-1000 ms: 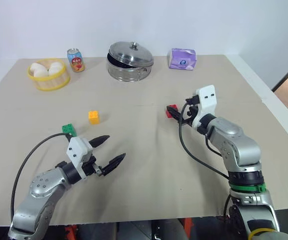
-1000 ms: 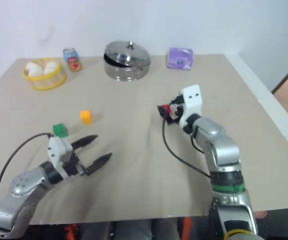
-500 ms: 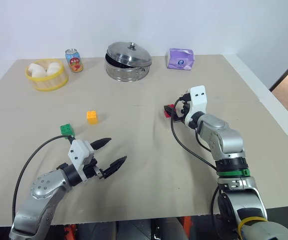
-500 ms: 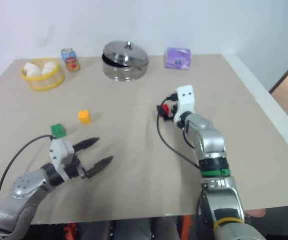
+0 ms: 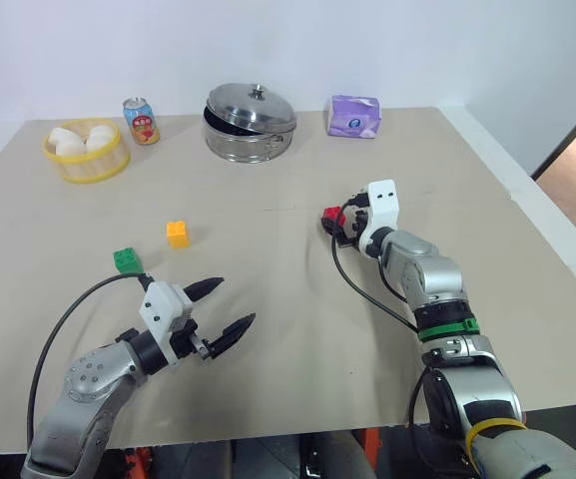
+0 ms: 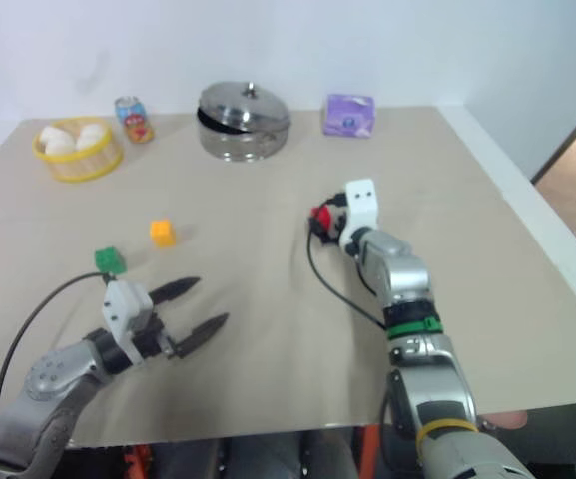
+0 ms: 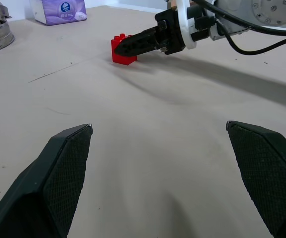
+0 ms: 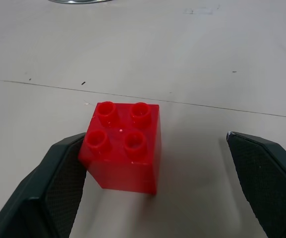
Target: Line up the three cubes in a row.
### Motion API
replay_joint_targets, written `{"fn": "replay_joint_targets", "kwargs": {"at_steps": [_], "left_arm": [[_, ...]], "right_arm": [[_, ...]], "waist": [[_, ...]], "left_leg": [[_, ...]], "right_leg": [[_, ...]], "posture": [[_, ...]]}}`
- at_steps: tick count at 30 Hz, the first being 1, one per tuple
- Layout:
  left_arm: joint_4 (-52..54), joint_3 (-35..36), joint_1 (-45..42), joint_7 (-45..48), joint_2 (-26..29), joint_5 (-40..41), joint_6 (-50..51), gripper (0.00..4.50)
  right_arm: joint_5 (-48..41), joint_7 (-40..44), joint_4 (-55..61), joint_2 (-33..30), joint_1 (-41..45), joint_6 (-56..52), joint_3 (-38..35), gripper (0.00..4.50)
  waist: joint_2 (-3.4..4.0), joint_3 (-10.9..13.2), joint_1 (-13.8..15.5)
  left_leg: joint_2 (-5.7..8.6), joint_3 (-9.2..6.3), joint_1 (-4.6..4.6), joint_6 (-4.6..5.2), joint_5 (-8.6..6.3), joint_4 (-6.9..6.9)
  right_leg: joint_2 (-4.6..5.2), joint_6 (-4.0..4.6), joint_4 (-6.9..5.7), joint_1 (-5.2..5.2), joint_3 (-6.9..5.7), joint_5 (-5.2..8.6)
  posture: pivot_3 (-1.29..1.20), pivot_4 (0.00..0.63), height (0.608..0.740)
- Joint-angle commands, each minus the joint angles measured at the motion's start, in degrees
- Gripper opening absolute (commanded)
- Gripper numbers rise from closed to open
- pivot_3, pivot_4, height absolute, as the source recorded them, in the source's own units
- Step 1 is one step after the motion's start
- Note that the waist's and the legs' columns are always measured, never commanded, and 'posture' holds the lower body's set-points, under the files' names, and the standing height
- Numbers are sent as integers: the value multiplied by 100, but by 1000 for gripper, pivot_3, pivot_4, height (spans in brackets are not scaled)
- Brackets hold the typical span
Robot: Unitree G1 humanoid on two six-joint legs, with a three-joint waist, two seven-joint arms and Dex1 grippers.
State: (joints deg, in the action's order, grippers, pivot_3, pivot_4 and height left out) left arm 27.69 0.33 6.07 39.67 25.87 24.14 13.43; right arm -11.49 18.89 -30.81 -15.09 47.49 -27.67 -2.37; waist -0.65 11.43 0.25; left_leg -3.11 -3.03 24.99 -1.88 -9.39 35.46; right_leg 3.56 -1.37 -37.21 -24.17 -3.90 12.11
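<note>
Pale beige table top (image 5: 288, 329) against a white wall, with clutter along the far edge: yellow basket of white eggs (image 5: 85, 150), small printed soda can (image 5: 140, 120), lidded stainless-steel pot (image 5: 249, 122), purple tissue pack (image 5: 354, 116).

Three small studded plastic cubes, not yet in a row. Green studded cube (image 5: 126, 260) and yellow-orange studded cube (image 5: 177, 234) near each other on the left half, the yellow-orange one farther back. Red studded cube (image 8: 123, 147) well apart from both, near the table's middle, upright with studs on top.

Compared with a second ago, right gripper (image 8: 155, 198) pushed forward and lower, now down at the red cube. Jaws spread wide, nothing clamped; one black fingertip (image 8: 63, 173) touching or just beside one side face of the cube, the other finger (image 8: 266, 183) well clear on the opposite side. Cube off-centre in the gap, hugging the one finger.

Left gripper (image 5: 220, 305) unmoved over that second, hovering low above bare table near the front edge, fingers wide apart and empty.

Meaning for the task, as a judgement: approach to the red cube essentially done, closing the likely next step, then carrying it over beside the other two. Possible risk: off-centre cube sliding or twisting as the fingers close.
</note>
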Motion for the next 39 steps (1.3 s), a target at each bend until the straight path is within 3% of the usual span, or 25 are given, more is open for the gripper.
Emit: {"fn": "replay_joint_targets", "kwargs": {"at_steps": [1,4,5,14,22,27,32,39], "left_arm": [[213,10,26,12,47,25,-53,4461],[201,11,1,-3,54,4,-48,4461],[200,18,-3,-10,60,-1,-45,4494],[214,60,36,-39,131,-4,-21,4500],[162,73,39,86,264,74,-24,4500],[162,110,71,433,480,242,1,4500],[146,86,14,907,820,413,82,4500],[125,72,-118,986,880,472,111,4500]], "right_arm": [[23,74,-237,117,340,280,-57,4500],[76,91,-517,172,461,436,-38,4500],[103,82,-596,185,489,488,-38,4257],[258,35,-757,222,511,677,-47,1277],[296,199,-120,99,330,596,-3,1264],[-109,1436,1482,-361,-253,55,281,1264],[-736,3497,3160,-1524,-1222,-293,797,1264],[-969,4690,3815,-2323,-1655,-278,1157,1264]], "waist": [[0,0,-5],[0,0,-16],[0,0,-17],[0,0,-17],[0,0,-16],[0,0,-5],[0,0,18],[-1,0,-40]], "left_leg": [[-6,5,0,0,0,0],[-24,28,-4,0,0,0],[-26,32,-5,0,0,0],[-33,71,-19,0,0,-2],[-39,96,-26,0,0,-7],[-42,109,-26,2,-3,-9],[-44,113,-28,3,-5,-10],[-51,130,-46,-2,-8,-7]], "right_leg": [[-8,3,0,-3,10,-2],[-23,14,-1,-11,28,-9],[-25,14,-2,-13,32,-11],[-29,10,-2,-17,68,-17],[-32,11,-2,-24,86,-19],[-32,9,-1,-27,95,-17],[-31,10,0,-28,95,-15],[-32,13,1,-28,105,-21]], "posture": [[0,150,740],[0,150,740],[0,150,740],[0,150,740],[0,150,740],[0,150,740],[0,150,740],[0,150,740]]}}
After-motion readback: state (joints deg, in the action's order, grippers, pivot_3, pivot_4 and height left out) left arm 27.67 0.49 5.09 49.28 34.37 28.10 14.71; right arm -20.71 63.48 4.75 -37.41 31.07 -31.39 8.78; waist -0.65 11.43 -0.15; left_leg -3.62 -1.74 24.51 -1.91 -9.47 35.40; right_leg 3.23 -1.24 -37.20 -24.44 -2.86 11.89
